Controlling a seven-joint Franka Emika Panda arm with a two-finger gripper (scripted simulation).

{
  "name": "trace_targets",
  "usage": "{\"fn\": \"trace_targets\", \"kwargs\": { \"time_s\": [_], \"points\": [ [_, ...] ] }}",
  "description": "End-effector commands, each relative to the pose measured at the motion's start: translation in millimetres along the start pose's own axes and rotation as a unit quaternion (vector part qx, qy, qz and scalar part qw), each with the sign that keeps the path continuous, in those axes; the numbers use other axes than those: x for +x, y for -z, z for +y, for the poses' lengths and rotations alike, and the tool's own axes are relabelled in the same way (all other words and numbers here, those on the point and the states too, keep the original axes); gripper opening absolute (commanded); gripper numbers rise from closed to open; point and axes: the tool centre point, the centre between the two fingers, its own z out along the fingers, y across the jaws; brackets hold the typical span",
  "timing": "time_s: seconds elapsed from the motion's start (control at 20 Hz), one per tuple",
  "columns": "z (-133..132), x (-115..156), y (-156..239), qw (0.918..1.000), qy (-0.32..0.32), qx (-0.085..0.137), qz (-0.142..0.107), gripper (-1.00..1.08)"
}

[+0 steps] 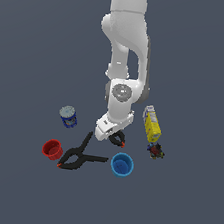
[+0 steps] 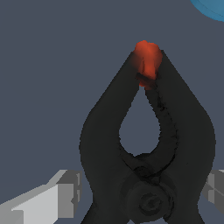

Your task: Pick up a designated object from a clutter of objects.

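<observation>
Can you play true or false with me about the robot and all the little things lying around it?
1. The gripper is down at the small black clamp. True: in the wrist view one finger shows on each side of it.
2. The blue cup is lying on its side. False: it stands upright, open end up.
3. The big black clamp lies between the red cup and the blue cup. True.
4. The yellow carton is inside the red cup. False: it lies on the floor, on the exterior view's right.
5. The fingers have squeezed the small clamp. False: they look apart from it.
</observation>
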Motion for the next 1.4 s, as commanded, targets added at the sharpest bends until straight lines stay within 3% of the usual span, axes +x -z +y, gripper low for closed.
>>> {"fn": "trace_targets", "kwargs": {
  "time_s": [0.0, 0.05, 0.1, 0.85, 1.35],
  "points": [
    [-0.2, 0.2, -4.2, 1.0, 0.0, 0.0, 0.0, 1.0],
    [-0.4, 0.4, -4.3, 1.0, 0.001, 0.0, 0.0, 1.0],
    [-0.4, 0.4, -4.3, 1.0, 0.001, 0.0, 0.0, -1.0],
    [2.5, 2.4, 5.6, 1.0, -0.002, -0.003, 0.002, -1.0],
    [-5.2, 17.4, 58.5, 1.0, -0.001, -0.002, 0.002, -1.0]
  ]
}}
